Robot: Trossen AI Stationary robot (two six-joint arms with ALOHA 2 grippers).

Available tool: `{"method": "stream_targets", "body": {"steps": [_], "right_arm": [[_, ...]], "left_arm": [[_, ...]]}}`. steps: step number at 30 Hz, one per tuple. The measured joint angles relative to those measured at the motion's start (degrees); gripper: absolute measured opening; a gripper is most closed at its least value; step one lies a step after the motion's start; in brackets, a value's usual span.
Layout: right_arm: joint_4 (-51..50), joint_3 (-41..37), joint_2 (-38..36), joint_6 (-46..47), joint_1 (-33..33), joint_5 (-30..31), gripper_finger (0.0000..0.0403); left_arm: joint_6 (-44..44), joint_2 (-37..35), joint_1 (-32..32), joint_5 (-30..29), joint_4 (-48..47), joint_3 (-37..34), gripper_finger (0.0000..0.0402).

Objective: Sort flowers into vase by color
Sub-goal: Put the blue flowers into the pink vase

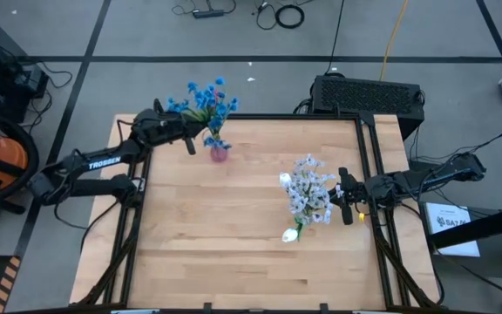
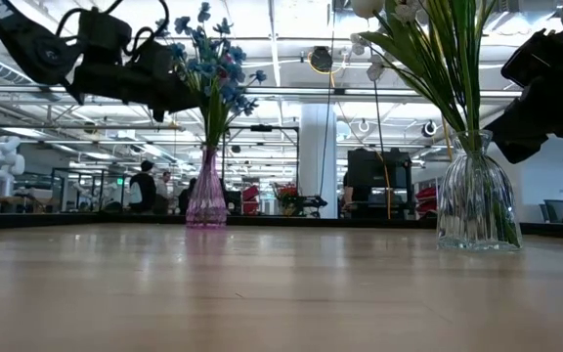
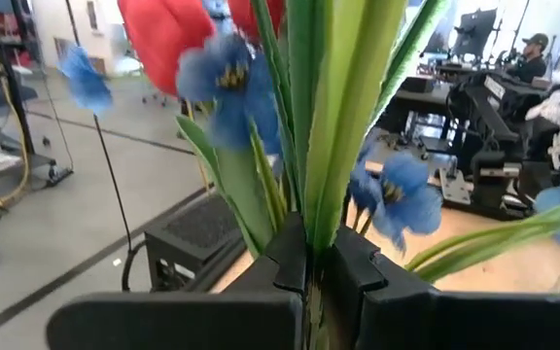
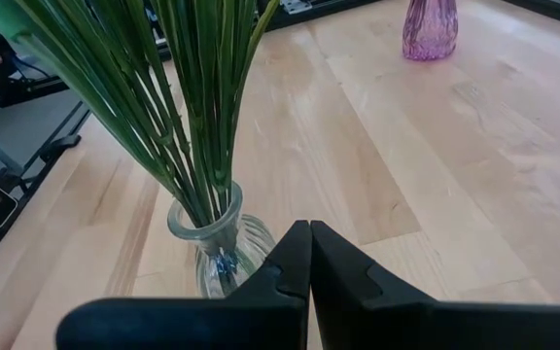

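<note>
A small pink vase (image 1: 220, 153) stands near the table's far edge, and blue sprays (image 1: 203, 98) rise from it. My left gripper (image 1: 189, 139) is up among them, shut on green stalks. In the left wrist view, red tulip buds (image 3: 168, 39) show above blue blossoms (image 3: 224, 83). A clear ribbed vase (image 2: 477, 200) on the right holds pale sprays (image 1: 308, 192) on long green stems (image 4: 188, 117). A white tulip bud (image 1: 291, 234) shows low beside it. My right gripper (image 1: 342, 199) is shut on nothing, just right of the clear vase. My left gripper pinches a bunch of green stalks and long leaves (image 3: 311, 209) between its two fingers (image 3: 358, 267), well above the pink vase (image 2: 206, 200). The leaves stand upright out of the hold. Which flower's stem it has cannot be told; whether the lower end reaches the vase is hidden.
A black box (image 1: 366, 94) sits past the table's far edge on the right. Dark frame rails (image 1: 369, 157) run along the table's sides. Bare wood (image 1: 225, 235) lies between the vases and the near edge. People (image 2: 145, 186) show in the room behind.
</note>
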Motion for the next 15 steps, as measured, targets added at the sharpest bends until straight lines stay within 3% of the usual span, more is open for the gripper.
{"method": "stream_targets", "body": {"steps": [15], "right_arm": [[0.04, 0.0, 0.0, -0.01, -0.02, 2.78, 0.0]], "left_arm": [[3.17, 6.04, -2.99, 0.04, 0.29, 0.0, 0.0013]]}}
